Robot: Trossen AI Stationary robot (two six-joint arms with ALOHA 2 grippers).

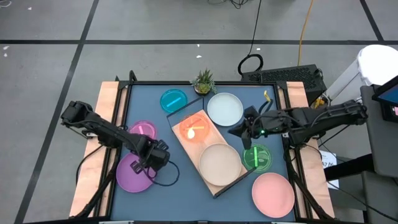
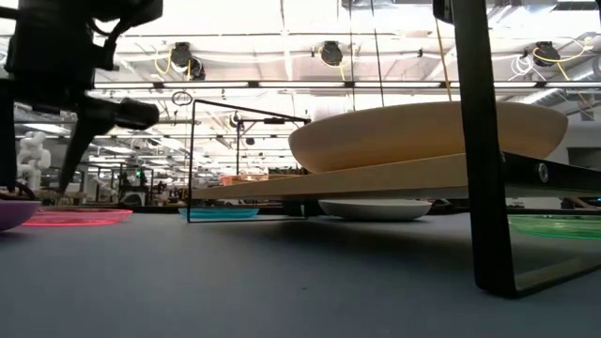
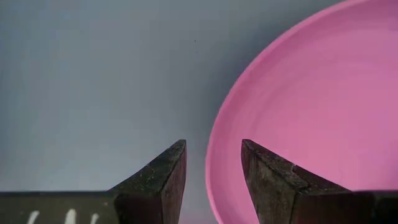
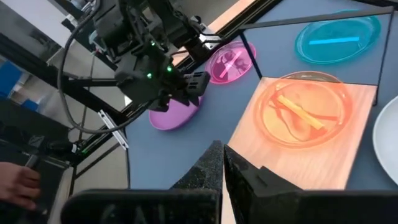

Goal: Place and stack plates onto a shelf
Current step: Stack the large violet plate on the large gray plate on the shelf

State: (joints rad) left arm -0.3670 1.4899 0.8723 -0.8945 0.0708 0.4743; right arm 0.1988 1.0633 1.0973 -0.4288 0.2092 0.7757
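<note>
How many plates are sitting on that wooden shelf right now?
2: the orange plate on the shelf end nearer the plant, the cream plate on the other end. None looks hidden under them.

We find no text, label, brand, number or sign that can be read in any of the four views, except the large characters starting with "A7" on the white paper sign at the right of the high view; the pale marks on the left gripper body in the left wrist view are cut off by the frame edge and cannot be made out as letters
</note>
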